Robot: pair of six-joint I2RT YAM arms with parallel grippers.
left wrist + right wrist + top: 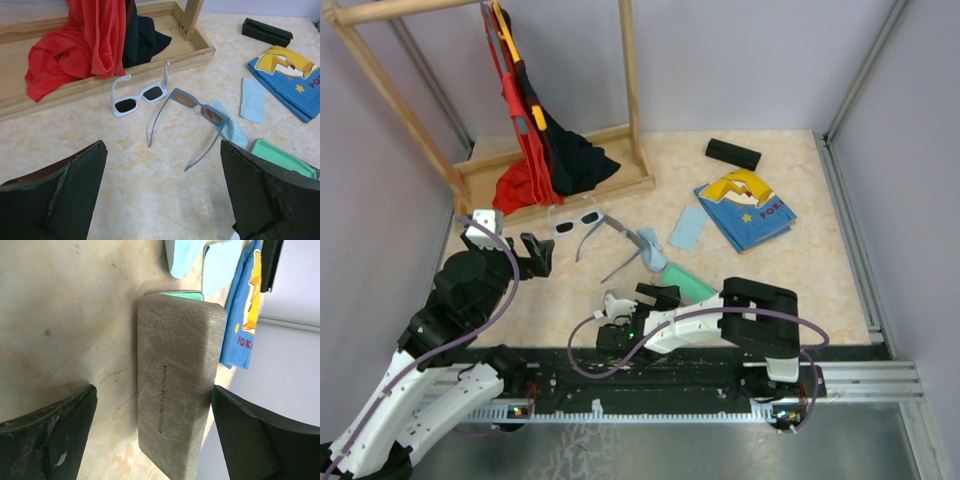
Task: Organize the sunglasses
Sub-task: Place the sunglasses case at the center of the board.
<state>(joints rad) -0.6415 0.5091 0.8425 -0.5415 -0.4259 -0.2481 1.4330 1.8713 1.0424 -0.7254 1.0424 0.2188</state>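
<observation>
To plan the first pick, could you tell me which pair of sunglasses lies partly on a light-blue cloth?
The grey thin-framed pair: one end rests on the cloth. The white pair lies on the bare table.

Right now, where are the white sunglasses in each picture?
Top external: the white sunglasses lie left of centre, just in front of the wooden rack.
Left wrist: they sit in the upper middle, next to the grey sunglasses.
Right wrist: not in it.
Shared landmark: the blue shirt shows in all three views.
</observation>
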